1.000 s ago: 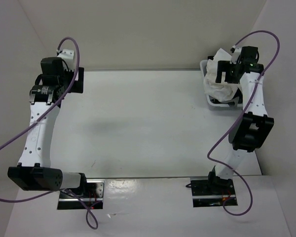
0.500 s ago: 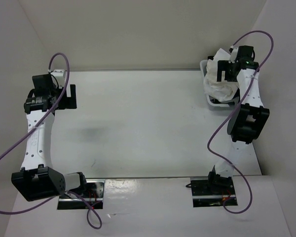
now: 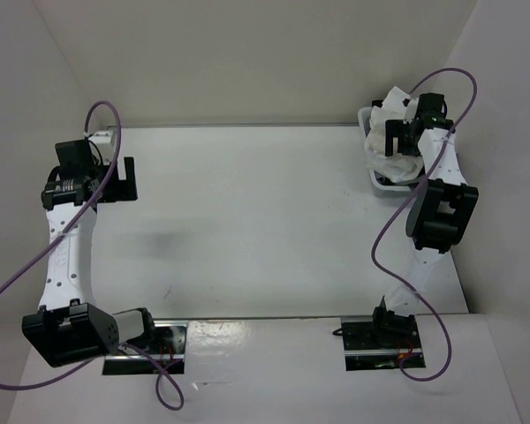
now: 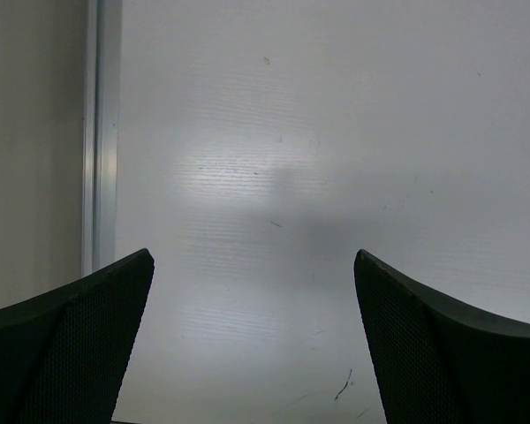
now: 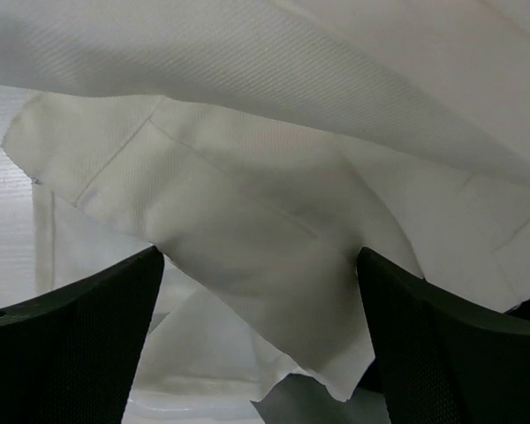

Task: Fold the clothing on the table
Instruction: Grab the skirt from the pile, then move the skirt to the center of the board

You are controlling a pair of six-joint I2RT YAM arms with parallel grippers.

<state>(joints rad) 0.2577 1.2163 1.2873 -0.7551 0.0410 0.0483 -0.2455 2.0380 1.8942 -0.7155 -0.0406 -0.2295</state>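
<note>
The clothing (image 3: 385, 152) is a bunched heap of thin white fabric lying in a small white basket (image 3: 380, 185) at the table's (image 3: 247, 221) far right corner. My right gripper (image 3: 397, 138) reaches into that heap. In the right wrist view its jaws (image 5: 258, 256) stand wide apart, and a creased flap of the clothing (image 5: 274, 221) hangs between and ahead of them, ungripped. My left gripper (image 3: 126, 179) is open over the bare table at the far left. Only the tabletop (image 4: 336, 132) shows between its fingers (image 4: 253, 256).
A thin metal rail (image 4: 102, 132) runs along the table's back edge, close to the left gripper. White walls enclose the table at the back and on both sides. Purple cables loop off both arms. A dark patch shows under the fabric (image 5: 309, 411).
The left arm has drawn back toward the left edge, its gripper now nearer me. The right gripper has pushed a little lower into the heap of clothing.
</note>
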